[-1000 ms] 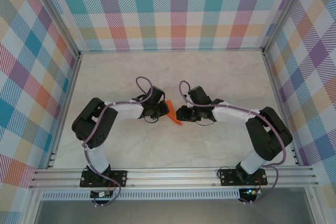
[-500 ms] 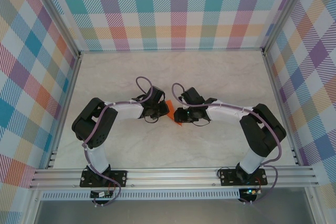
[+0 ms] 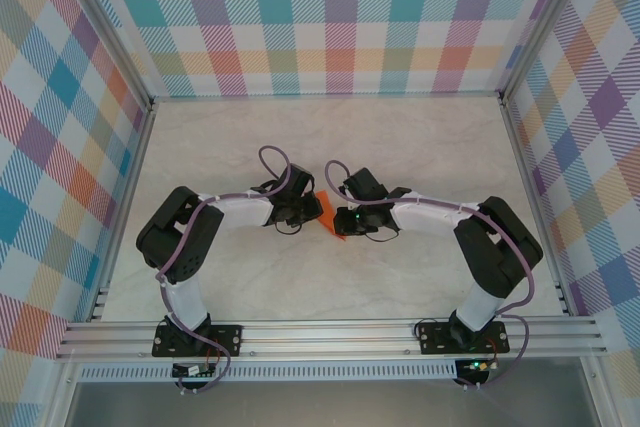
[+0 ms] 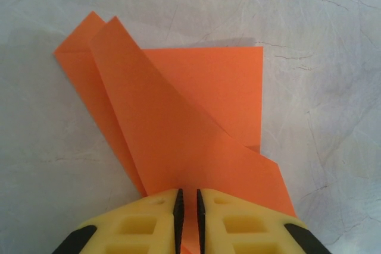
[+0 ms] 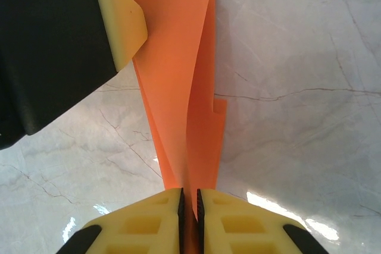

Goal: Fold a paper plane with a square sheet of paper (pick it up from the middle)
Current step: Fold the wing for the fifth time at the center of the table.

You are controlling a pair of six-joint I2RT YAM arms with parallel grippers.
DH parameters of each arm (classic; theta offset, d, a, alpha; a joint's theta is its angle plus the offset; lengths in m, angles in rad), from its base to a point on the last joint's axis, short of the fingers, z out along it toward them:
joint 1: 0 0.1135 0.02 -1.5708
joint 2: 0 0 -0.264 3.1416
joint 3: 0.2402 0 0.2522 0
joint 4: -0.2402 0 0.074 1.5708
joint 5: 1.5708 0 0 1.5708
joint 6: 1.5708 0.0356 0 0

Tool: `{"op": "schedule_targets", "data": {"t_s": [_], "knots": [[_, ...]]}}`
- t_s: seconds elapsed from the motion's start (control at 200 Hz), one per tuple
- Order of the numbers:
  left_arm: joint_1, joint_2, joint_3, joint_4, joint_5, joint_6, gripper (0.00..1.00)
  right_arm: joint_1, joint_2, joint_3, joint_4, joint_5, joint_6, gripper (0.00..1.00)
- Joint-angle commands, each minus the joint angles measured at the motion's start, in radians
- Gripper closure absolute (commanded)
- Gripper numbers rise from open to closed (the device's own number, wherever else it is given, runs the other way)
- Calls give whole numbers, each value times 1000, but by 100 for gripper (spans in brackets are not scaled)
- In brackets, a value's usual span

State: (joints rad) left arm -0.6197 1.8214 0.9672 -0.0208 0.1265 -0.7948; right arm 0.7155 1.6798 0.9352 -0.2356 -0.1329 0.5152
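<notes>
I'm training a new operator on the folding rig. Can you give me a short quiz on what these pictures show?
1. True or false: the paper is flat and unfolded.
2. What does the left gripper hold? A) nothing B) the paper C) a cable
3. Short answer: what else pinches the paper?

Key:
1. False. It has folded, overlapping layers.
2. B. The paper runs in between its nearly shut fingers.
3. The right gripper, shut on an edge of it.
</notes>
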Motion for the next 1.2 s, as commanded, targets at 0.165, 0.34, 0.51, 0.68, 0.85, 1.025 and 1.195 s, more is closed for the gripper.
{"op": "schedule_targets", "data": {"t_s": [0.165,0.34,0.51,0.68,0.85,1.025,1.195], "knots": [[-5,-95,-29,-9,14,-9,68,-14,9,-57,123,-133,30,87],[-5,-132,-93,64,42,-34,61,-21,15,-77,168,-180,32,87],[-5,-146,-137,101,56,-49,55,-21,17,-80,190,-210,18,83],[-5,-170,-169,120,55,-61,49,-21,-10,-73,158,-182,12,79],[-5,-178,-180,133,68,-63,48,-16,-26,-54,93,-127,7,78],[-5,-175,-179,143,76,-70,48,18,-45,-35,31,-53,0,75],[-4,-172,-180,146,76,-76,49,46,-50,-18,0,7,14,73]]}}
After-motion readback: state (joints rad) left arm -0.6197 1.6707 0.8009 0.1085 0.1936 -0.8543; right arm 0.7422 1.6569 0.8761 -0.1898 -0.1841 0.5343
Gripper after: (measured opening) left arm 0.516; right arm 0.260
